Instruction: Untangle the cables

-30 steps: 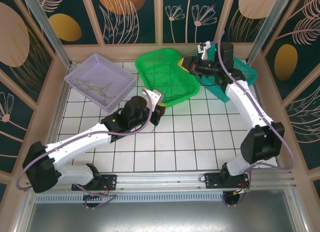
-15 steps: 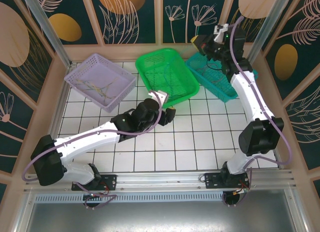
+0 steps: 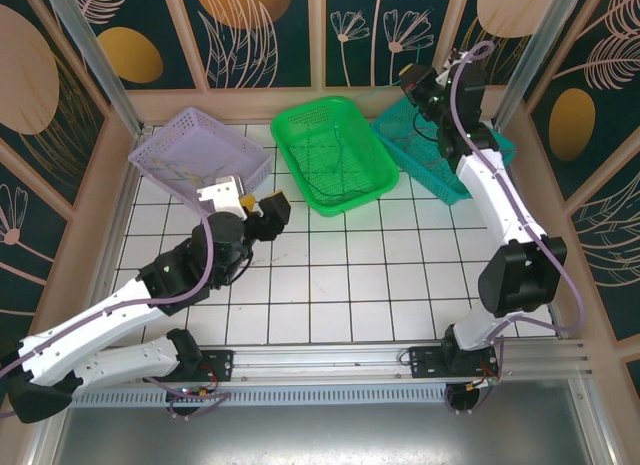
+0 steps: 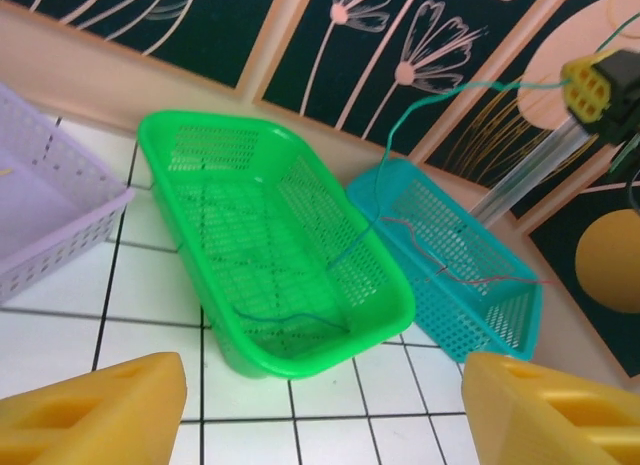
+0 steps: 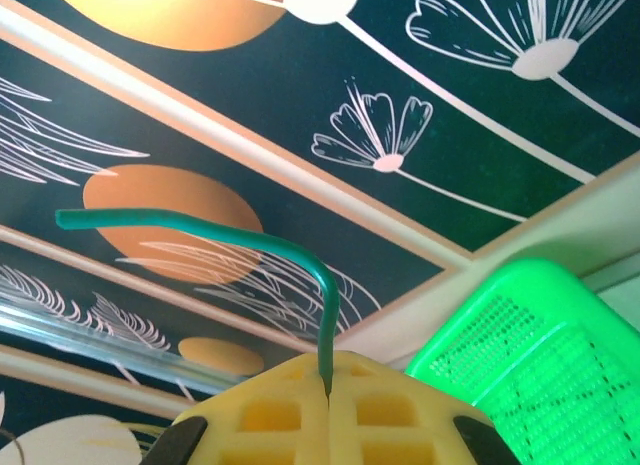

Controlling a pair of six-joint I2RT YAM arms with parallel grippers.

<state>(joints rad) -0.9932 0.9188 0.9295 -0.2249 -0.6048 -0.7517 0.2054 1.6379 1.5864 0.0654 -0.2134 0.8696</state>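
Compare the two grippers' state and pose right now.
The left gripper is open and empty; the right gripper is shut on a green cable. The left gripper is raised near the purple basket; the right gripper is raised near the teal basket. Both have yellow fingers.

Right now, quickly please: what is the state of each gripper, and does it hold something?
Left gripper: open, holding nothing.
Right gripper: closed on a green cable.
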